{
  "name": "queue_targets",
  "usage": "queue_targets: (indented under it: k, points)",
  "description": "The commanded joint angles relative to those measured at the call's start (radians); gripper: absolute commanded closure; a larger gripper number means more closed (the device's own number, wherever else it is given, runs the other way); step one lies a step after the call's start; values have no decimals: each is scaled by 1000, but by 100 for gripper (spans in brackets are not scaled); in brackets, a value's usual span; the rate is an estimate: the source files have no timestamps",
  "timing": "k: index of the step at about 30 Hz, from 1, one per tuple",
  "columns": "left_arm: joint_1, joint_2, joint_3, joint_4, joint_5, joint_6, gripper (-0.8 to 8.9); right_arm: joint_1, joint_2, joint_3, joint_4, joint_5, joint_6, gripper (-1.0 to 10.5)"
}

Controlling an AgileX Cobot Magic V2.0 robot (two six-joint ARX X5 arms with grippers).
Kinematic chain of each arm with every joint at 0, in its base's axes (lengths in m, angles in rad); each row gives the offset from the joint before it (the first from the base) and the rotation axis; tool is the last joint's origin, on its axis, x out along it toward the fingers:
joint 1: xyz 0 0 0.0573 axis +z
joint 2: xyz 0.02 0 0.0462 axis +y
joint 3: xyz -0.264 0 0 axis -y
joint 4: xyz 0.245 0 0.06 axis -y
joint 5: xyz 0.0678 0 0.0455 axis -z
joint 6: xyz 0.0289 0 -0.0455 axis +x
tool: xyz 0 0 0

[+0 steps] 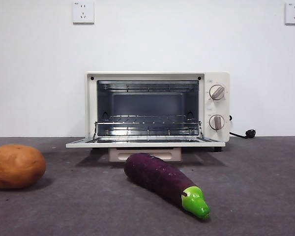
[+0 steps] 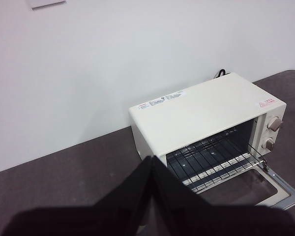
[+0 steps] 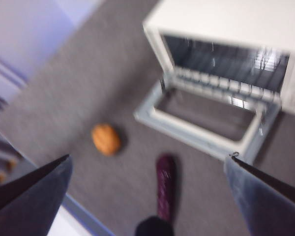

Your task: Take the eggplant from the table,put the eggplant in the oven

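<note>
Eggplant point(image 1: 164, 181) untouched on the table point(image 1: 265, 196), before the open oven point(image 1: 157, 110).
Approach step: right gripper point(image 3: 147, 196) hovers high above it, jaws spread wide; left gripper point(image 2: 150, 196) waits, jaws together. Next: descend and straddle the purple body.

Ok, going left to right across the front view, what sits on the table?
potato → eggplant; the oven stands behind it, door open, so it has no separate place in the order.
</note>
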State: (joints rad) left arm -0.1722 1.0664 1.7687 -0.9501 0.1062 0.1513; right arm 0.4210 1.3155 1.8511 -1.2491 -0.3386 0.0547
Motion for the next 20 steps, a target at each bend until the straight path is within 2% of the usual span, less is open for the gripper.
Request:
queue_targets:
  k: [1, 4, 13, 20]
  points:
    - [3, -11, -5, 6, -3, 13, 819, 56, 49, 2, -42, 83, -37, 257]
    - [3, -11, -5, 5, -2, 14, 819, 112, 112, 1, -71, 138, -39, 258]
    - [3, -13, -5, 0, -3, 18, 819, 240, 332, -43, -117, 183, -53, 258]
    - [3, -15, -5, -3, -3, 28, 819, 294, 403, -266, 47, 182, -46, 258]
